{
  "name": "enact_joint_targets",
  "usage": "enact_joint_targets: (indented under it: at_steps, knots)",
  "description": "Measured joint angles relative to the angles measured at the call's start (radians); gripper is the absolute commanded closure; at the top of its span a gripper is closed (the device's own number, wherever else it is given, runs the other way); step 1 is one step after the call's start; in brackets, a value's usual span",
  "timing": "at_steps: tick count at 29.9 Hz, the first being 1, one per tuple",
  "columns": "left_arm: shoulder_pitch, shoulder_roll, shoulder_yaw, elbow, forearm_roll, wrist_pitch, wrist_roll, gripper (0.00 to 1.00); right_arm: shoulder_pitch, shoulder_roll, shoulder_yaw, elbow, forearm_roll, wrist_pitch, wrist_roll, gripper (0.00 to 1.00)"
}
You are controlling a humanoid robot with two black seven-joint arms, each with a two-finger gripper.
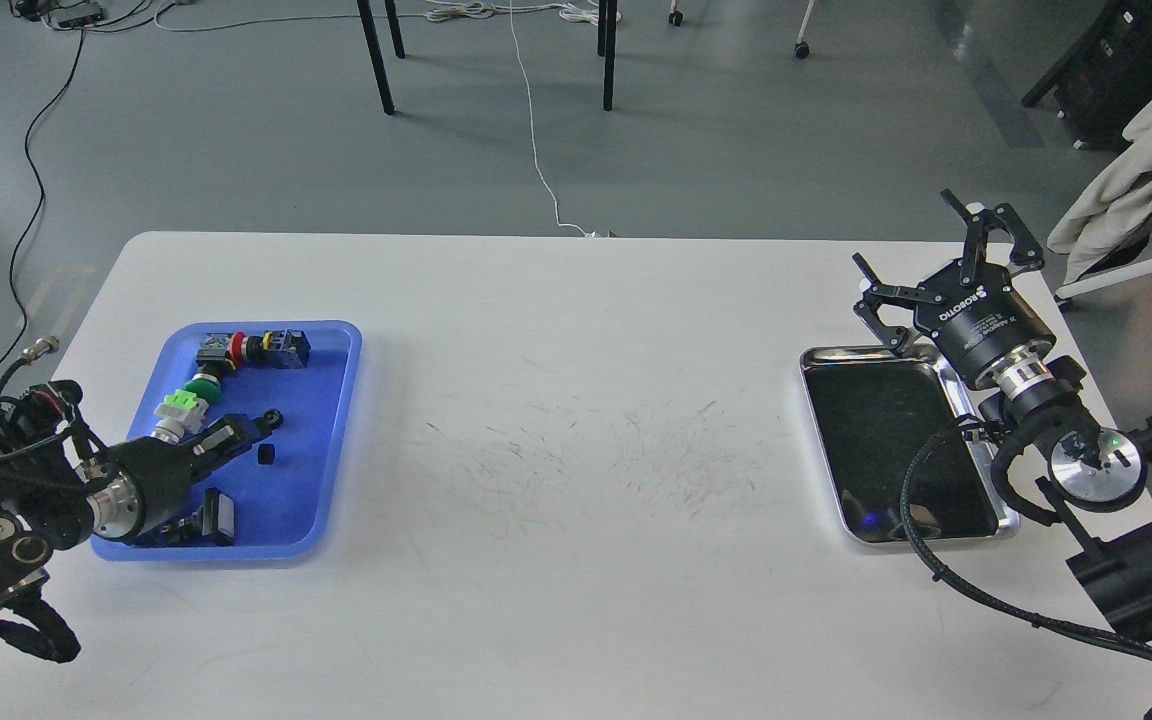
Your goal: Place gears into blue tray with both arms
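The left end effector (261,428) reaches low over the blue tray (336,440), probably to set a gear down among the push-button switches (236,352); whether its fingers are apart or together I cannot tell; a small gear (274,417) sits at its tip, held or merely touching is unclear; another dark piece (267,456) lies just beside it; too small to judge their axes. The right end effector (921,262), fingers spread and empty, hovers at the far edge of the steel tray (976,528) on the counter (576,600).

You are looking down and forward from the robot's head at the white table (576,400), seeing most of it from fairly near, with grey floor (636,150) showing beyond its far edge.
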Motion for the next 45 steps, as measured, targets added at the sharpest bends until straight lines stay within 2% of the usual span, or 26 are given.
enact_joint_targets:
  at_steps: [5,19,23,28,32,39,45]
  knots:
    - [-0.002,0.004,-0.001,0.004,-0.007,0.021,0.000,0.04,-0.001,0.000,0.000,0.000,0.000,0.000,0.000,0.03]
    - [-0.036,0.023,-0.155,-0.006,-0.022,0.002,0.012,0.03,0.007,0.001,-0.002,0.001,0.000,0.000,0.000,0.03]
    - [-0.066,-0.003,-0.217,-0.008,-0.113,0.000,0.008,0.03,0.023,0.001,-0.003,0.003,0.000,-0.001,0.000,0.03]
    - [-0.115,-0.156,-0.308,0.012,-0.241,0.065,0.002,0.03,0.038,0.001,-0.007,0.004,0.000,-0.006,-0.001,0.03]
    - [-0.123,-0.305,-0.432,0.115,-0.268,0.089,0.001,0.03,0.039,0.001,-0.004,0.013,0.002,-0.009,-0.002,0.03]
    - [-0.225,-0.473,-0.545,0.366,-0.481,0.084,-0.016,0.03,0.038,-0.009,0.011,0.058,0.003,-0.040,-0.005,0.01]
    - [-0.235,-0.552,-0.635,0.428,-0.614,0.025,-0.050,0.02,0.039,-0.005,0.057,0.057,0.003,-0.067,0.000,0.01]
